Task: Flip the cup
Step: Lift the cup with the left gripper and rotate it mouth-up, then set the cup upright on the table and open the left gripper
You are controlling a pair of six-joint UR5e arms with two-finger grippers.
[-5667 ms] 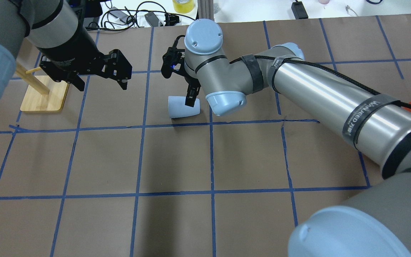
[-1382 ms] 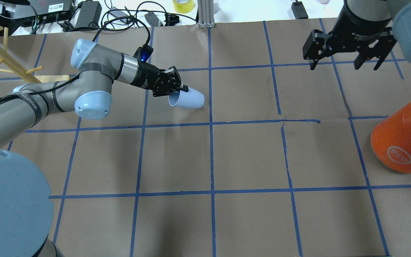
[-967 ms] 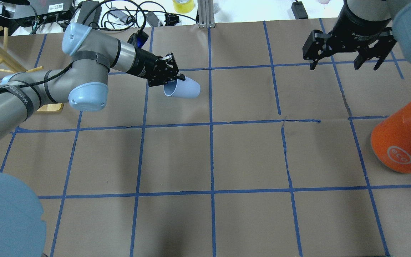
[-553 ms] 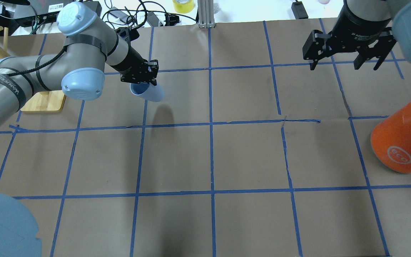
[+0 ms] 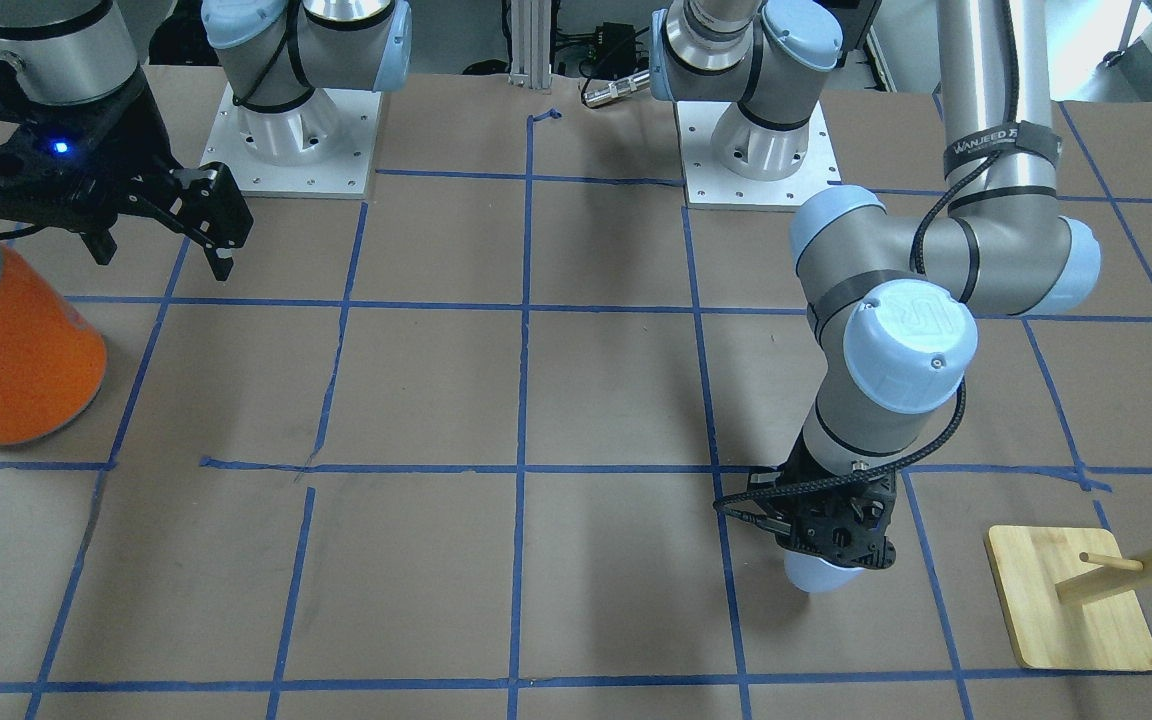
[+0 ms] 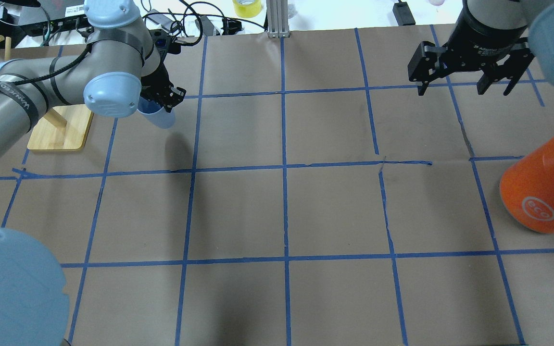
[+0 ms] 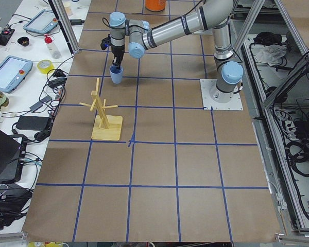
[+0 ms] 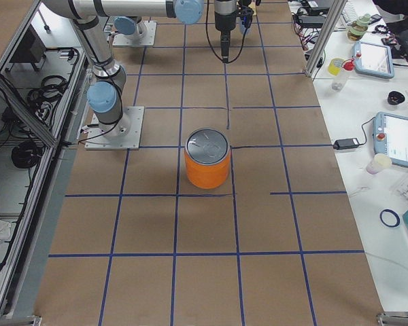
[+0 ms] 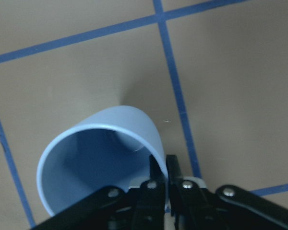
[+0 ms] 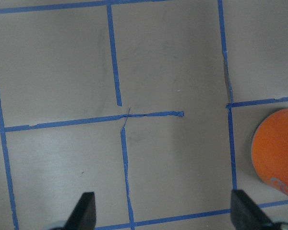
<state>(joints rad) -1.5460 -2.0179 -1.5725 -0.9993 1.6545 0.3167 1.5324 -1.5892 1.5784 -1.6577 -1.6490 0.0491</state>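
swung leftward since a moment ago, left arm carries the cup near the wooden stand, mouth tilted upward, left gripper pinching its rim; right gripper idles, spread apart. level it, lower gently, then release.

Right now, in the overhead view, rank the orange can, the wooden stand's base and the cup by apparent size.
1. orange can: largest, even cut off by the frame edge.
2. wooden stand's base: middle, partly hidden.
3. cup: smallest, also partly hidden.
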